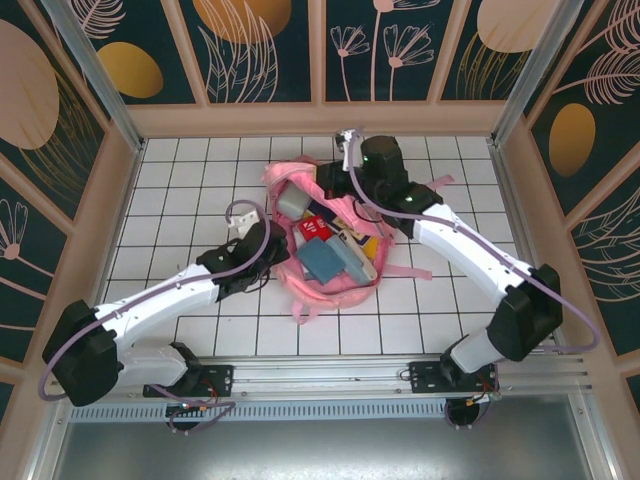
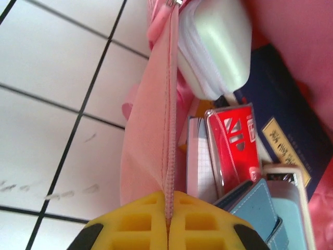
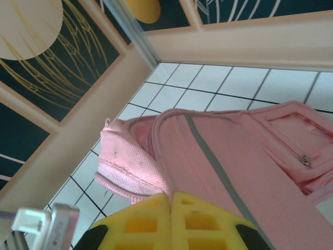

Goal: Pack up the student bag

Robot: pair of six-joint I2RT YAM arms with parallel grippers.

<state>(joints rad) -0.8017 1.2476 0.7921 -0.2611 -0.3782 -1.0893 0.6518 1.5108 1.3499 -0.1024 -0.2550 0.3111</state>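
Left jaws are pinching the bag's zipper edge. Right jaws are clenching its far side, the bag lying between them.

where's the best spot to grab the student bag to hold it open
Probably the zip hem of the student bag, at its opening, coming from outside on the left. There the fabric is a thin flat edge that a claw can close on, as the left claw does now. The red case sits just inside, so stay outside.
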